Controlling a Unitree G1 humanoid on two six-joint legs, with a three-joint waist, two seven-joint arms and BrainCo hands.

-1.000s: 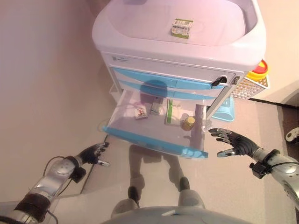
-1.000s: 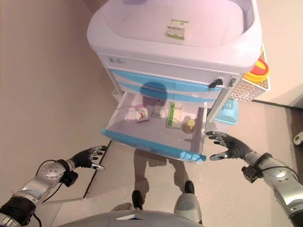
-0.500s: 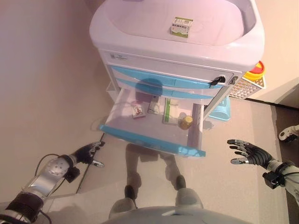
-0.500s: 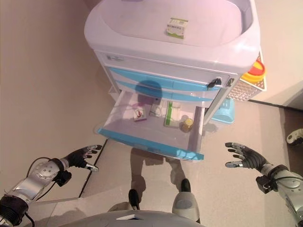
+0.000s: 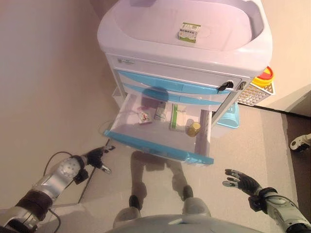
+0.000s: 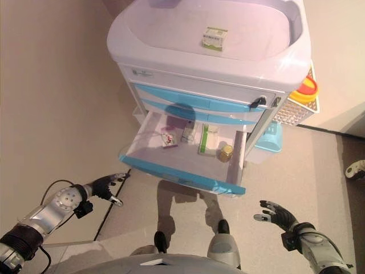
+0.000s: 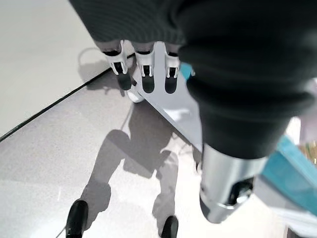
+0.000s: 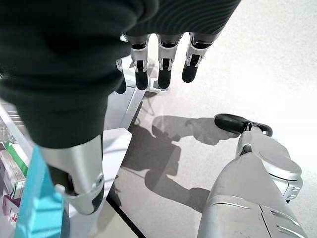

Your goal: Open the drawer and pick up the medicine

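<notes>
Down at the left, the left hand [image 5: 95,157] is hanging with relaxed fingers, holding nothing, just off the drawer's [image 5: 160,148] corner. Centrally, that blue-fronted drawer is standing pulled out of the cart [image 5: 184,53], carrying medicine boxes [image 5: 145,116] and a small bottle [image 5: 195,128]. Rightward, the right hand [image 5: 241,181] is hovering spread, empty, below the drawer.
</notes>
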